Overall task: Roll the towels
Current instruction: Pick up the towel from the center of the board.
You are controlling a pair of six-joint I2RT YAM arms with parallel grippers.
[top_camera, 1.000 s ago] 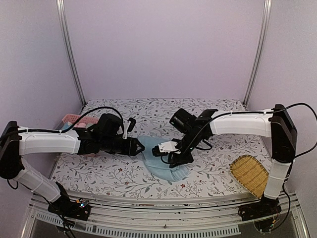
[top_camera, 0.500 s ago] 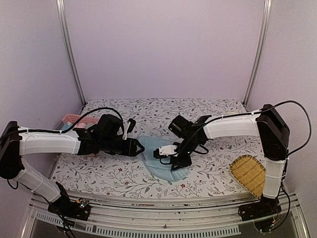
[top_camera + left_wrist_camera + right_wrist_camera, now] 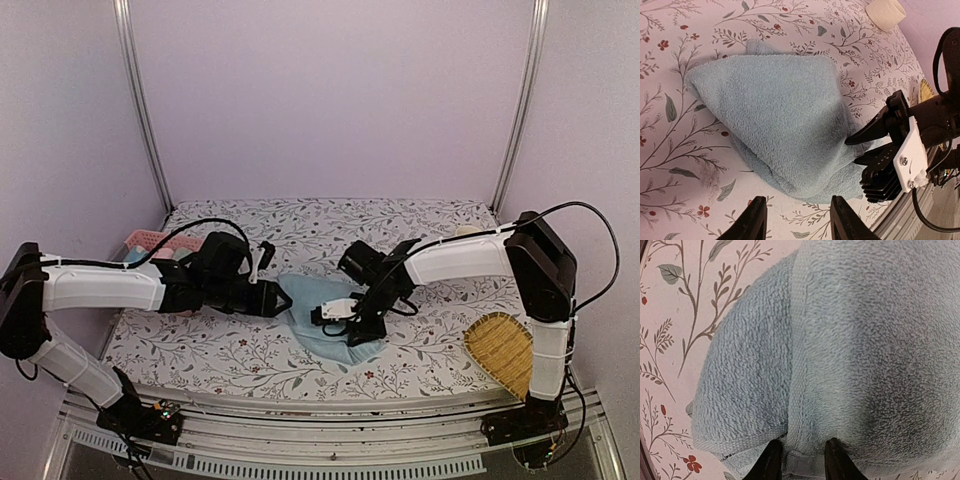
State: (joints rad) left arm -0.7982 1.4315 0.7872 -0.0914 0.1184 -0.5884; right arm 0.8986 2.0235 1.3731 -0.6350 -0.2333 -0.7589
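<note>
A light blue towel [image 3: 312, 312] lies folded and rumpled in the middle of the floral table [image 3: 220, 350]. It fills the left wrist view [image 3: 780, 115] and the right wrist view [image 3: 840, 340]. My left gripper [image 3: 284, 299] is open and empty, low over the table just left of the towel, with the towel's near edge ahead of its fingertips [image 3: 756, 220]. My right gripper [image 3: 349, 322] is pressed into the towel's right edge. Its fingers [image 3: 771, 460] are closing around a thick hemmed fold. It also shows in the left wrist view [image 3: 860, 150].
A pink basket [image 3: 150, 241] stands at the far left behind the left arm. A woven bamboo tray [image 3: 505, 352] lies at the right front. A cream roll [image 3: 885, 12] sits at the back right. Metal posts rise at both back corners.
My right gripper has moved down onto the towel's right edge, and the towel there has bunched up. The left gripper has barely moved.
</note>
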